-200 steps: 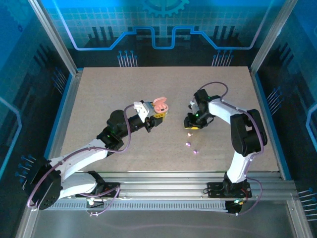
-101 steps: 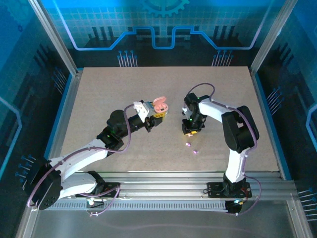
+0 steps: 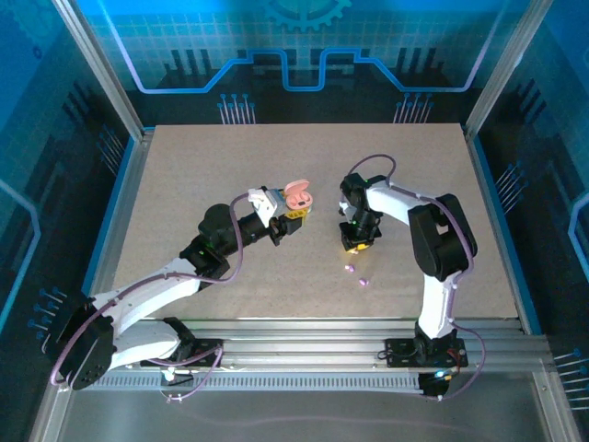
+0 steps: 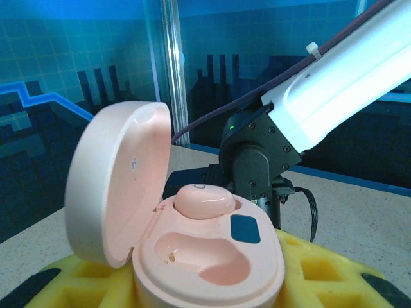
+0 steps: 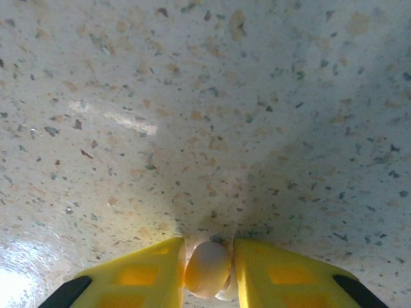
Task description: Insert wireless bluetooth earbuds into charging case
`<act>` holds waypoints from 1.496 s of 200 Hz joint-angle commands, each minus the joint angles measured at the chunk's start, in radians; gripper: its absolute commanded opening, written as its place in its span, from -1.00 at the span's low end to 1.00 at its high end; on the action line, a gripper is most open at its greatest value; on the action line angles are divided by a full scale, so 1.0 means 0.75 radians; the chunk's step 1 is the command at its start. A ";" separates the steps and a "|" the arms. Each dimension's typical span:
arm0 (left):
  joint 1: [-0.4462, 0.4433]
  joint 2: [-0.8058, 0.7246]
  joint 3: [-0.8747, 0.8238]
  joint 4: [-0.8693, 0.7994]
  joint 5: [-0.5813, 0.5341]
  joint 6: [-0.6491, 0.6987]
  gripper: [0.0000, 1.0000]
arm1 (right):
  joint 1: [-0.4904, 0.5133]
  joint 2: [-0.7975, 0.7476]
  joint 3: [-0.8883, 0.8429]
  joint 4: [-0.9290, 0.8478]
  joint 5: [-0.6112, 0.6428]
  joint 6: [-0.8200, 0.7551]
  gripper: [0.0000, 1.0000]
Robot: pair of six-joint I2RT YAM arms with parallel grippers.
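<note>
My left gripper (image 3: 291,217) is shut on an open pink charging case (image 4: 257,263), held above the table with its lid (image 4: 112,186) tipped back. A pink earbud (image 4: 204,201) sits in the case's far socket, while the near socket (image 4: 199,256) is empty. The case (image 3: 297,194) lies just left of my right gripper (image 3: 357,241), which points down at the tabletop. Its yellow fingers (image 5: 141,277) are shut on a small pinkish earbud (image 5: 207,268) just off the surface. Two lilac earbuds (image 3: 349,268) (image 3: 363,281) lie on the table, in front of that gripper.
The speckled beige tabletop (image 3: 212,166) is framed by aluminium rails (image 3: 120,193) and blue panel walls. My right arm's wrist (image 4: 257,160) stands to the right of the held case. Bare table stretches to the back and far left.
My right gripper has moved down onto the nearest of three loose earbuds and shut on it. The left arm and case have stayed still.
</note>
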 commanded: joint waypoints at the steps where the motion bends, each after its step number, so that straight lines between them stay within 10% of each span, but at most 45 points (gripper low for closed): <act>1: -0.010 -0.019 -0.009 0.018 -0.017 0.017 -0.26 | 0.020 0.038 0.030 -0.033 0.017 0.024 -0.42; 91: -0.010 -0.014 -0.017 0.020 -0.019 0.017 -0.26 | 0.016 -0.134 0.008 -0.021 -0.031 0.078 -0.60; 176: -0.009 0.071 -0.015 0.132 -0.004 0.037 -0.26 | -0.080 -0.773 0.119 0.137 -0.666 0.276 -0.61; 299: -0.009 0.163 0.027 0.164 0.014 0.023 -0.26 | 0.129 -0.729 0.249 0.339 -0.858 0.470 -0.57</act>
